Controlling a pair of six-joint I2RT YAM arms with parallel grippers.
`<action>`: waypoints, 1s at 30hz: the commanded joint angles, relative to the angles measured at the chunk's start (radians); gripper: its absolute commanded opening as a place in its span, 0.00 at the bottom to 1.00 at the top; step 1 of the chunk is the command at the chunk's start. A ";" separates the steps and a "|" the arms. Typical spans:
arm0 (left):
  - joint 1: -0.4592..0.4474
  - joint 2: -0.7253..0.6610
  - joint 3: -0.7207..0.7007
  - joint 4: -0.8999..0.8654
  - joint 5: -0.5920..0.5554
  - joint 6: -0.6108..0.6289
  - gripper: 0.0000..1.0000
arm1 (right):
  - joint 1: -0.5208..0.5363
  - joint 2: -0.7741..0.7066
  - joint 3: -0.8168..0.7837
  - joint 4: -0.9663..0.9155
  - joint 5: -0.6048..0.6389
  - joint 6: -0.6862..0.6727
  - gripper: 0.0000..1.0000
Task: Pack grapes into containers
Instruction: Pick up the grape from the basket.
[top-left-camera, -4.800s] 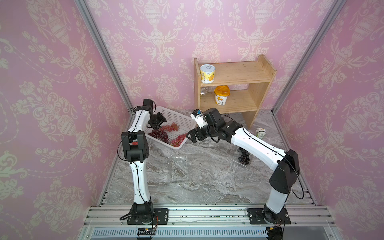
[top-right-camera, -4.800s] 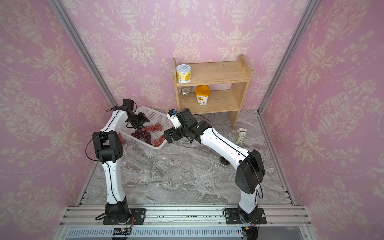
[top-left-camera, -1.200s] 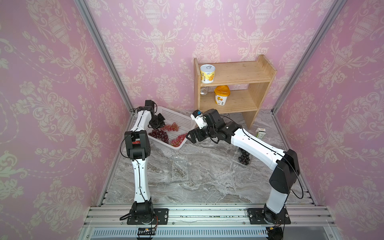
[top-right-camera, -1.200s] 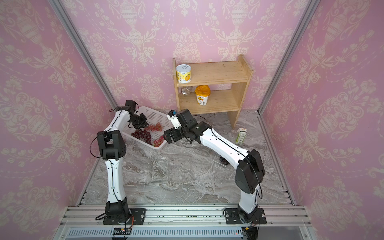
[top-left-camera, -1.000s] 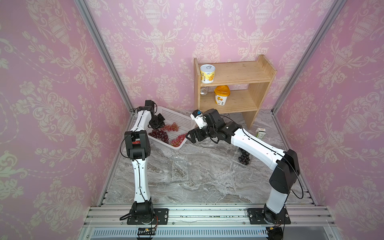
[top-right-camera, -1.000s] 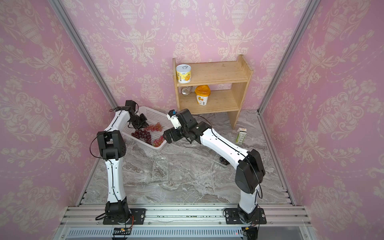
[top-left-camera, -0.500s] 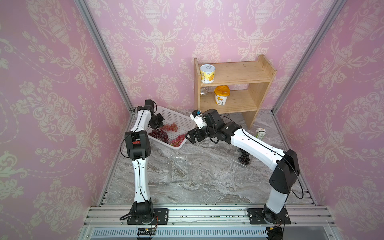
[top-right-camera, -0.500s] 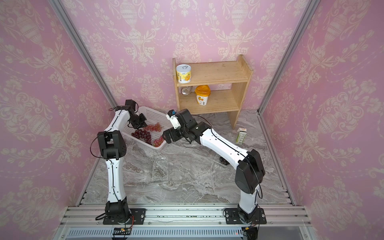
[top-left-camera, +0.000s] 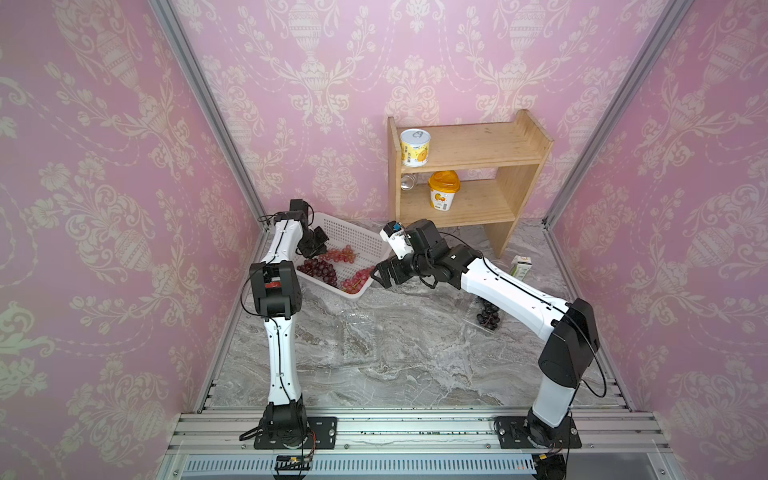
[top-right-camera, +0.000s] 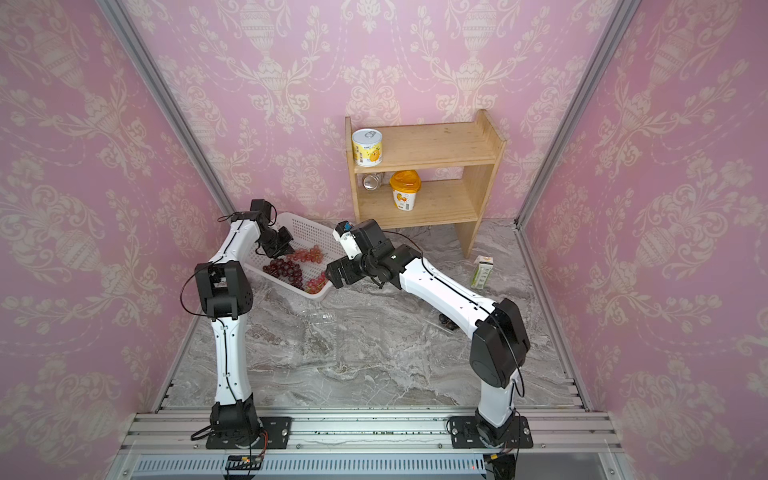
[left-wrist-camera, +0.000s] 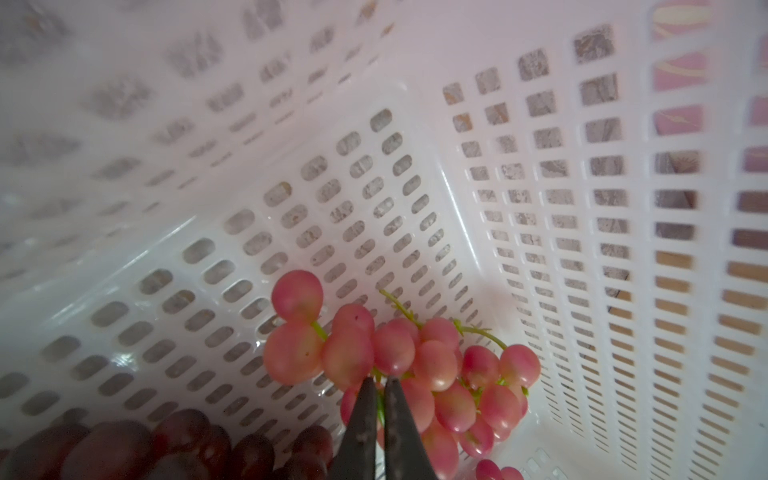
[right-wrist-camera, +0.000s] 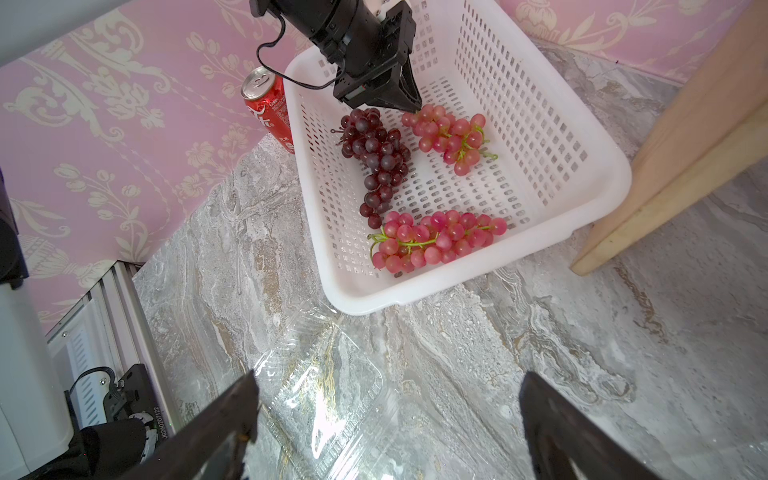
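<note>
Basket: white perforated plastic, at your table's far left corner. Inside: dark-red bunch, near pink bunch, far pink bunch, round glossy grapes. Your left claw pinches the far bunch's green stem. Your right claw gapes wide over a clear ribbed clamshell on open marble.

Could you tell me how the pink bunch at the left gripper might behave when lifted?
The pink bunch would probably hang and swing, since the left gripper pinches only its thin stem. Its round grapes, if detached, could roll.
</note>
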 joint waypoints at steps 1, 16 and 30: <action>0.003 0.034 0.007 -0.025 -0.012 0.003 0.10 | 0.007 -0.001 -0.010 0.009 -0.003 0.022 0.98; -0.002 0.034 0.037 -0.017 0.007 -0.011 0.01 | 0.007 -0.004 -0.008 0.002 -0.003 0.017 0.98; -0.012 0.017 0.148 -0.074 0.028 0.024 0.00 | 0.012 -0.037 -0.018 -0.014 0.024 0.023 1.00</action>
